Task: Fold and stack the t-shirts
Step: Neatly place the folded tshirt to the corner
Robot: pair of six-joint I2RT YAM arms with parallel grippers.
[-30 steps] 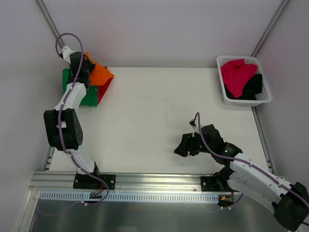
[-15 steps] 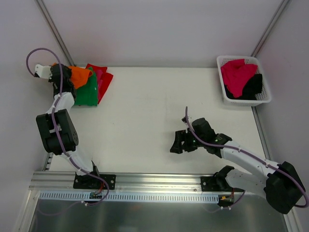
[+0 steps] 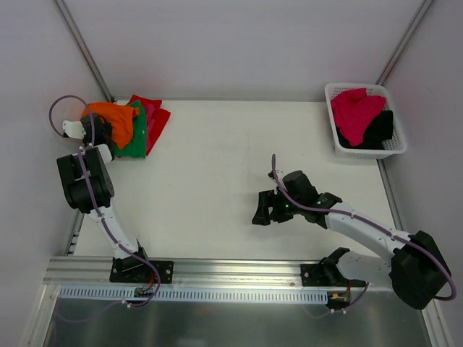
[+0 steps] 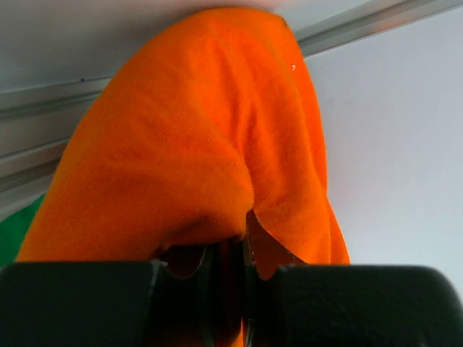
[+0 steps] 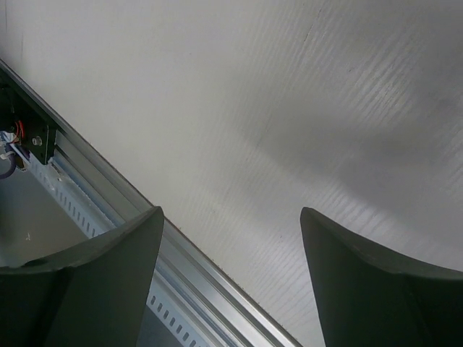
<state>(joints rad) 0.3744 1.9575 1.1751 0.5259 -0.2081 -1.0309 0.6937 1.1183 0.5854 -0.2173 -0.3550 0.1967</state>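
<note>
Left gripper (image 4: 230, 283) is clamped on the orange t-shirt (image 4: 188, 144) bunched over its tips.

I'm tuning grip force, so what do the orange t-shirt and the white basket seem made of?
Orange t-shirt: soft knit cloth, perhaps cotton jersey, matte; a fine fuzzy texture shows and it drapes in folds.
White basket: probably rigid moulded plastic, smooth; its walls are an even lattice of holes.

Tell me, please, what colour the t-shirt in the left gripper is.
The t-shirt is bright orange, clearest in the left wrist view.
</note>
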